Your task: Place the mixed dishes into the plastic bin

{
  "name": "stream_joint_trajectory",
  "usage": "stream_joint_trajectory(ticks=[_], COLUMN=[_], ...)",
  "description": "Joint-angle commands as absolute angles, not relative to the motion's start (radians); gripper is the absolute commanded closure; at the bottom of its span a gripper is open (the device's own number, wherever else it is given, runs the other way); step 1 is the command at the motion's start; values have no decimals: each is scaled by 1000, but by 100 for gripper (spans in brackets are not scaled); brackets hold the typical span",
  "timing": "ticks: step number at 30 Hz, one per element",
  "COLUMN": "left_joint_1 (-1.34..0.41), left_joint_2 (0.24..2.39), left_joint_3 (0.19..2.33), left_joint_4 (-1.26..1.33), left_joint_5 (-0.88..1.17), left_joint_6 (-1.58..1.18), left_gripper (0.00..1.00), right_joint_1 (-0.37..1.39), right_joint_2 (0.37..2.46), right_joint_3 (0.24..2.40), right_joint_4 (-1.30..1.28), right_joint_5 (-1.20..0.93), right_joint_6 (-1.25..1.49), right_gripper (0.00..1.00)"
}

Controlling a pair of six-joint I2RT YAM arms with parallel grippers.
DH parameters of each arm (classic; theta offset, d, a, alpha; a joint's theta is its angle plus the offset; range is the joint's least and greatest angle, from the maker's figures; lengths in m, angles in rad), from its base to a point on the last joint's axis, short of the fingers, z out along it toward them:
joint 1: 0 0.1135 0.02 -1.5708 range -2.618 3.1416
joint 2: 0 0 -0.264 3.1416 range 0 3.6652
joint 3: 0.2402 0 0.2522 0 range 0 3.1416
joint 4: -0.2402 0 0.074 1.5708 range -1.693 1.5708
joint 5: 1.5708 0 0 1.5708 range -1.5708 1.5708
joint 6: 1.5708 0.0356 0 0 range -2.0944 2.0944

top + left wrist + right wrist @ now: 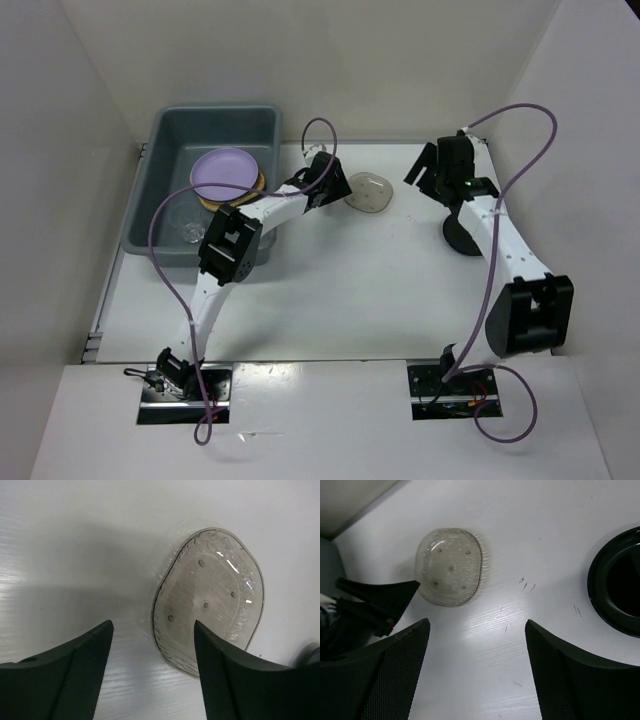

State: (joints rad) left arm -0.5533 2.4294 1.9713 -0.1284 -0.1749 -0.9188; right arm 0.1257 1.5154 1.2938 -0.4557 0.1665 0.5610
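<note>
As my left arm (pixel 250 215) stretches to upper centre, left fingers (pixel 95 652) spread open at the translucent dish (pixel 207 597); right fingers (pixel 405 667) open too over the white table (pixel 520 555), pale walls (pixel 400 60) around.

A robot lab is shown. A white worktop (pixel 350 300) is boxed in by plain white walls (pixel 380 60). A left arm (pixel 203 300) and a right arm (pixel 505 245) are bolted at its near edge, and purple cables (pixel 150 238) are hung from them.

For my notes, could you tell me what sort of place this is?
Probably a robot test cell: white walls enclose a white table, with the left arm and right arm bolted at its edge.
</note>
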Motion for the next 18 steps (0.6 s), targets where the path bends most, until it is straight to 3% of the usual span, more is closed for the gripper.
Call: stream_joint_trajectory(ticks=[1,5,12,18], left_joint_1=[-555,-555,-555,-555], left_joint_2=[2468,2491,2553,2605], left_joint_3=[2025,2048,2129,2201], left_joint_4=[-120,-140,-186,-206], left_joint_5=[-158,-167,-176,-155], left_joint_6=[-945,-945,-945,-979], left_gripper=[32,47,55,73], right_joint_1=[124,124,124,124], right_joint_2=[1405,1342,1289,1267], right_joint_3=[1269,1250,1209,1200], right_joint_4=[-482,-505,-525,-534], right_joint_5=[219,242,252,282], right_joint_6=[541,532,532,523], right_gripper=[18,18,17,17])
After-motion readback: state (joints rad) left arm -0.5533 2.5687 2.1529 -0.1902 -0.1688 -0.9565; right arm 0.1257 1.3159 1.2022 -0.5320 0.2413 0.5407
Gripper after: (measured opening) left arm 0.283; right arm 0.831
